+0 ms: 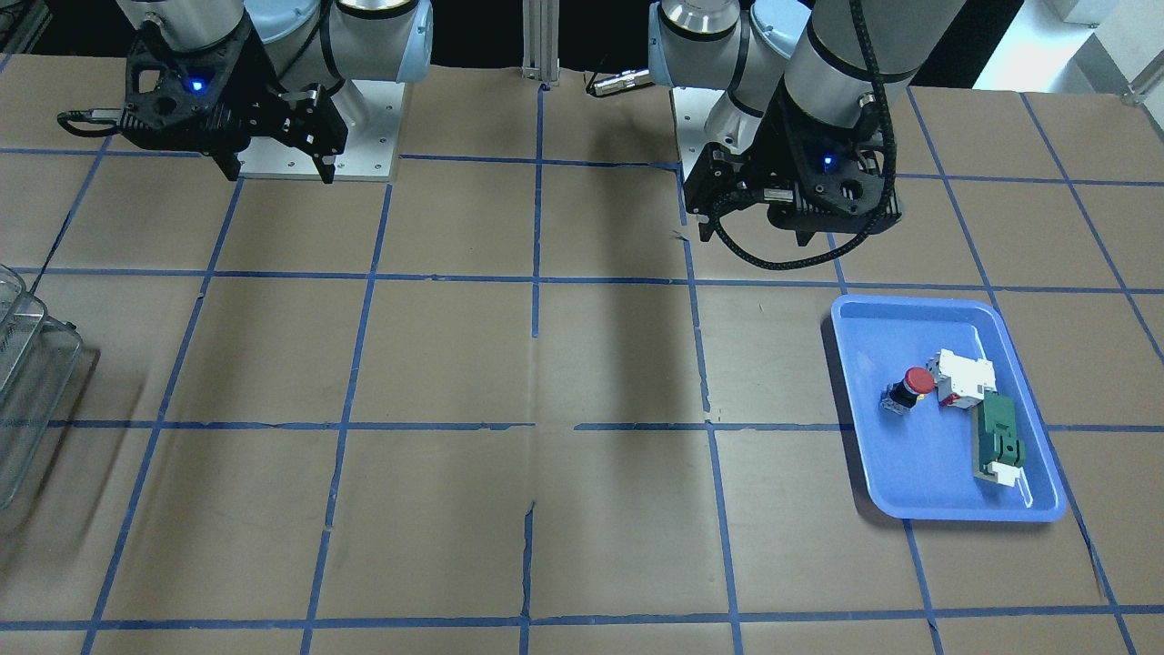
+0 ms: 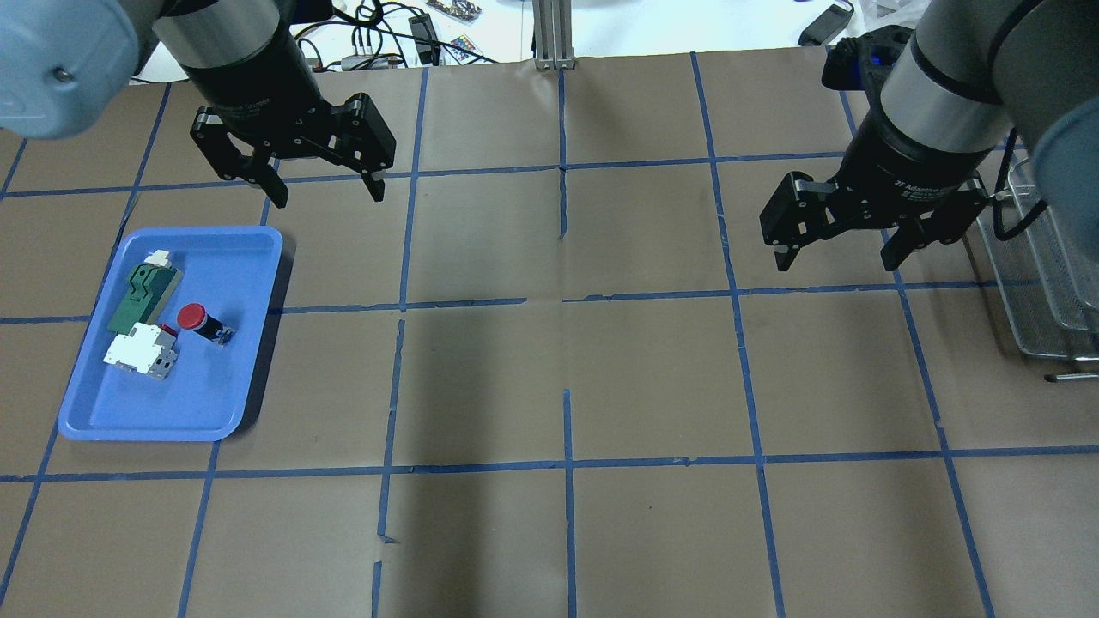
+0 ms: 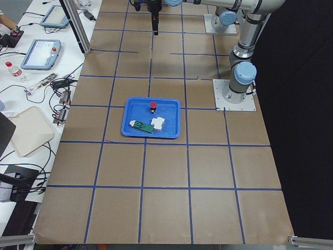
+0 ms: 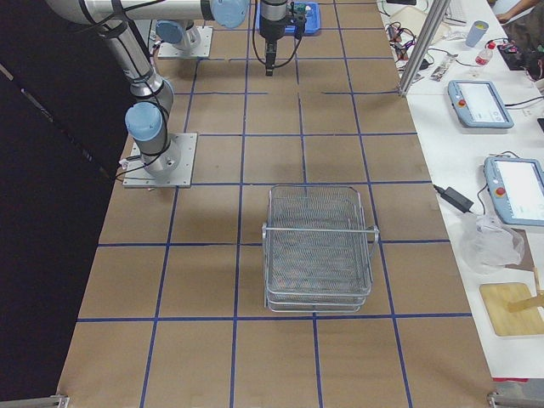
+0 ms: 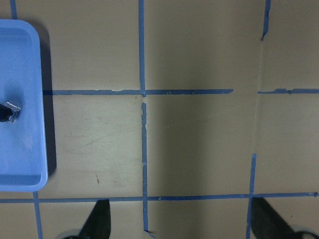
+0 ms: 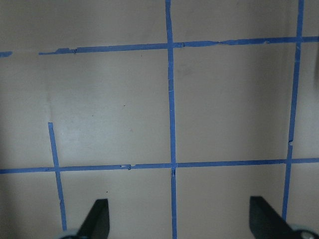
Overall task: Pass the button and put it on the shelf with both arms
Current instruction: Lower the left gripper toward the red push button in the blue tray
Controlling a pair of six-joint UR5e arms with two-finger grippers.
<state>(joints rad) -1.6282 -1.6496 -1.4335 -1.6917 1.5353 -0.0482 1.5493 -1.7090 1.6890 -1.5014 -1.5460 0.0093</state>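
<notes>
The left gripper hung in the upper left of the overhead view with its fingers spread wide and nothing between them. The wrist view agreed: two dark fingertips sat at the bottom corners with only bare paper and blue tape lines between. From there the button lay below and to the left, near but not under the tool, inside the blue tray. It stood upright, its red cap touching or just beside the white-and-red block, with the green flat part a little above. Its long axis ran straight up from the blue-grey base to the cap, which was roughly square to the way the fingers were spread. By my judgement, the wrist would only have to travel down-left if the fingers were to close across the black body. In the left wrist view only the base showed, at the left edge at mid-height. The right gripper, also spread and empty, was far off on the right side of the frame. It was just beside the shelf at the right edge, so the left arm was plainly the nearer one for the pick.
</notes>
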